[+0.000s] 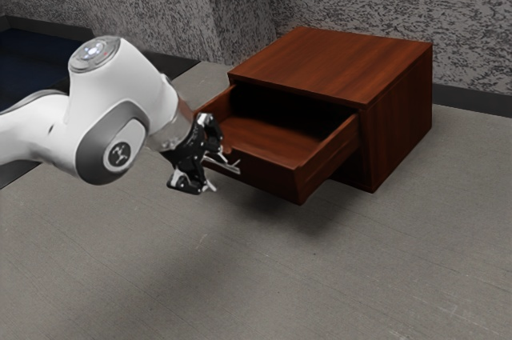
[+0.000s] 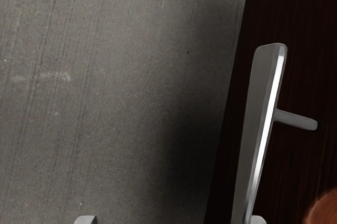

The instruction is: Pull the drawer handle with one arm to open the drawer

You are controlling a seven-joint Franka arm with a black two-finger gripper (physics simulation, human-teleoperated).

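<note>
Your pincer [image 1: 205, 162] is at the drawer handle [image 1: 226, 166], fingers apart, not clamped. In the wrist view the handle bar [image 2: 266, 129] lies against one fingertip [image 2: 257, 220]. The drawer [image 1: 272, 142] is already well out of the wooden cabinet [image 1: 344, 60] on the tabletop [image 1: 336, 276]. Risk: the handle is only hooked, so an off-axis pull could slip the finger off. Pulling too far may drag the cabinet.

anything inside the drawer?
Nothing visible: the pulled-out part of the drawer shows only a bare wood floor. Its back end sits under the cabinet in dark shadow, so I can't tell what's there.
</note>
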